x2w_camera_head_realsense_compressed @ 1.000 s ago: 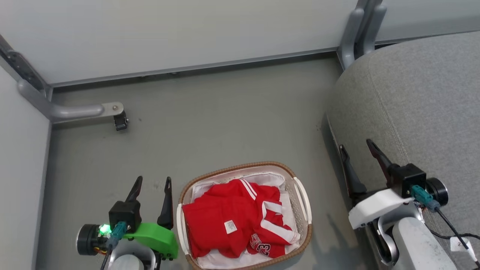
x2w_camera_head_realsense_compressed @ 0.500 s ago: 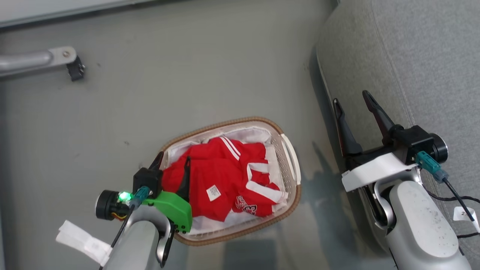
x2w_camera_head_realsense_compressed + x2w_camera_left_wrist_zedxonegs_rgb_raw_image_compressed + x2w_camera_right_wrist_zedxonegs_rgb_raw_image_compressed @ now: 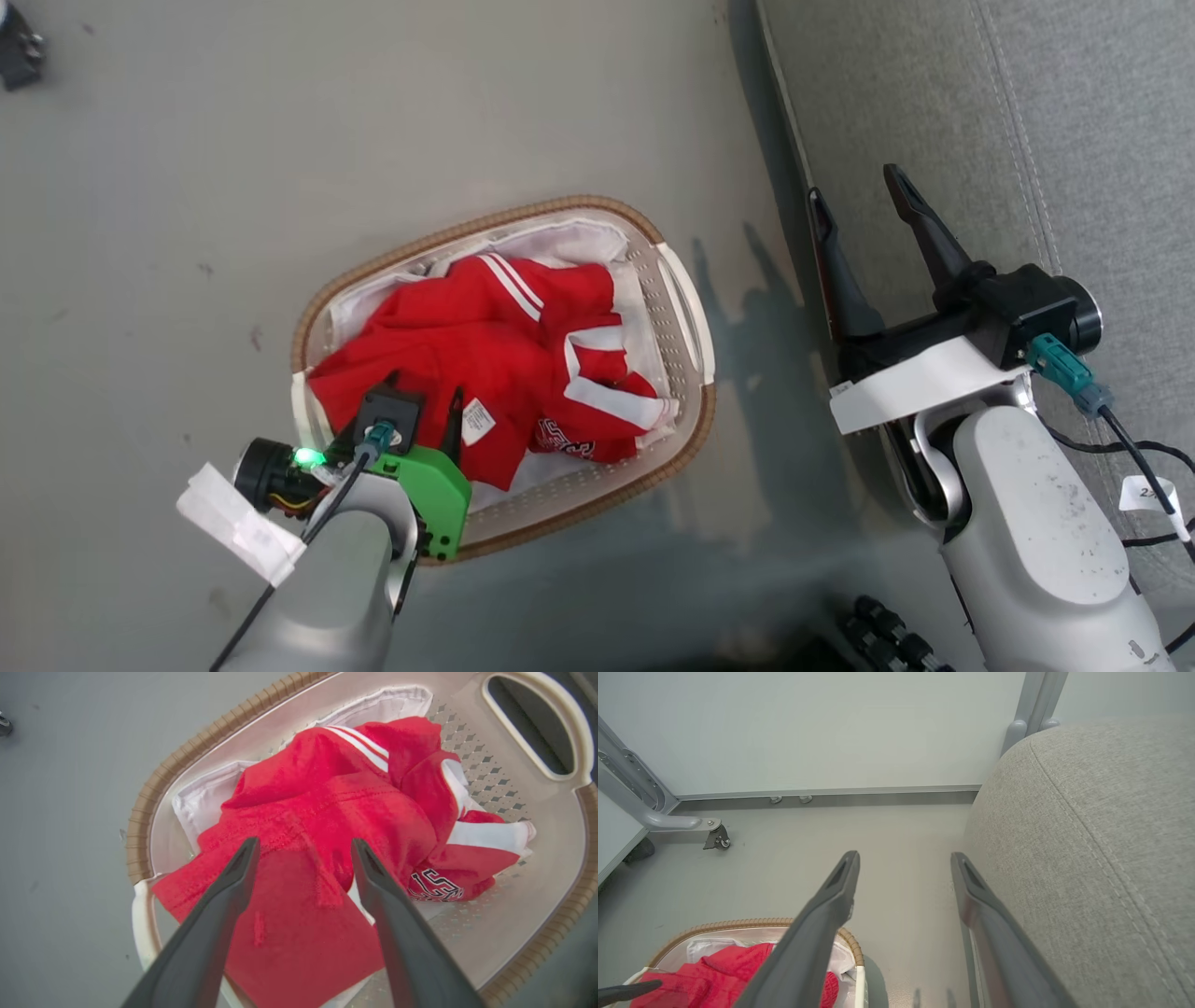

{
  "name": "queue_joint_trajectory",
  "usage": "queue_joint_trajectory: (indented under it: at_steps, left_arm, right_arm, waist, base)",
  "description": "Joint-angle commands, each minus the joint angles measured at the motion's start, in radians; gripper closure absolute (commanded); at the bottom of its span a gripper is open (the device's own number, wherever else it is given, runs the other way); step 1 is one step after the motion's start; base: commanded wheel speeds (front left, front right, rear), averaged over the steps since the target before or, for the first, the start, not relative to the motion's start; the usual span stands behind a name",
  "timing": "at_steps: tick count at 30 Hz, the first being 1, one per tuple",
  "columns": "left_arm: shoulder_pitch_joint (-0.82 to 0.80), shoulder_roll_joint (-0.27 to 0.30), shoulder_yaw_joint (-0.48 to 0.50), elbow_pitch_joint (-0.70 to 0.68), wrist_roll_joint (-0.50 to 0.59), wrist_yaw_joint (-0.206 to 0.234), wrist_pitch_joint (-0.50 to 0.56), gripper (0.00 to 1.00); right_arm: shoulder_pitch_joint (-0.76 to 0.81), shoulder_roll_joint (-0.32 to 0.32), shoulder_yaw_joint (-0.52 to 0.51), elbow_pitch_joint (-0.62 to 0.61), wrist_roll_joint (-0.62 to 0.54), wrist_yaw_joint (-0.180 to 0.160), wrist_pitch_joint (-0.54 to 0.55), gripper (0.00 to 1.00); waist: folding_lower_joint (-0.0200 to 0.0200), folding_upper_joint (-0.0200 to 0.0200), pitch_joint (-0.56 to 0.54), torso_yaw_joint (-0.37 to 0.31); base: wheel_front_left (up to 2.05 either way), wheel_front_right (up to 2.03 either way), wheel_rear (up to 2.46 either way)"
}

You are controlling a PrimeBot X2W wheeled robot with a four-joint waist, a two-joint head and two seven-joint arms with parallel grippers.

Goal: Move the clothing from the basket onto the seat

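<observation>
Hovering over clothing (image 3: 327, 788), left gripper (image 3: 304, 843), jaws apart

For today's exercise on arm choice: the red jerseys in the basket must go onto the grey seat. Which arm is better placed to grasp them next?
Left. The left tool hangs open over the clothing in the basket; the right tool is open beside the seat, away from the basket.

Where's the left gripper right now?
Head view, lower left: the left gripper is open over the near-left end of the basket, its fingers straddling a fold of the red clothing.
</observation>
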Motion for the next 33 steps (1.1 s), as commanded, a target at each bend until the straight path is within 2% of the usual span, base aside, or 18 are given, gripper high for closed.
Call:
queue_joint_trajectory:
  at_steps: [1, 10, 25, 26, 28, 29, 33]
  left_arm:
    - [-0.037, 0.007, -0.006, 0.027, 0.012, 0.007, 0.000, 0.00]
    - [-0.149, 0.007, -0.056, 0.207, 0.009, 0.029, 0.039, 0.00]
    - [-0.262, 0.027, -0.175, 0.258, 0.089, 0.014, 0.140, 0.00]
    - [-0.263, 0.027, -0.177, 0.259, 0.089, 0.013, 0.140, 0.05]
    - [-0.264, 0.028, -0.180, 0.260, 0.083, 0.005, 0.129, 0.96]
    - [-0.264, 0.028, -0.178, 0.260, 0.078, 0.005, 0.127, 1.00]
    - [-0.249, 0.025, -0.169, 0.261, 0.056, 0.000, 0.108, 1.00]
  right_arm:
    - [-0.014, 0.003, 0.002, -0.007, -0.001, -0.001, -0.002, 0.00]
    - [-0.032, 0.014, 0.006, -0.004, 0.005, -0.001, -0.002, 0.00]
    - [-0.057, 0.024, 0.025, -0.019, 0.025, -0.001, -0.002, 0.00]
    - [-0.058, 0.024, 0.027, -0.019, 0.027, -0.001, -0.002, 0.00]
    - [-0.057, 0.025, 0.031, -0.019, 0.035, -0.001, -0.002, 0.00]
    - [-0.056, 0.024, 0.032, -0.018, 0.039, -0.001, -0.002, 0.00]
    - [-0.052, 0.024, 0.029, -0.005, 0.047, -0.001, -0.002, 0.00]
  waist:
    - [-0.0001, -0.0001, 0.072, -0.050]
    - [-0.0001, -0.0001, 0.140, -0.070]
    - [-0.0001, -0.0001, 0.230, -0.099]
    - [-0.0001, -0.0001, 0.232, -0.101]
    - [-0.0001, -0.0001, 0.233, -0.104]
    - [-0.0001, -0.0001, 0.231, -0.104]
    - [-0.0001, -0.0001, 0.209, -0.101]
  base:
    - [0.00, 0.00, 0.00]
    - [0.00, 0.00, 0.00]
    - [0.00, 0.00, 0.00]
    - [0.00, 0.00, 0.00]
    - [0.00, 0.00, 0.00]
    - [0.00, 0.00, 0.00]
    - [0.00, 0.00, 0.00]
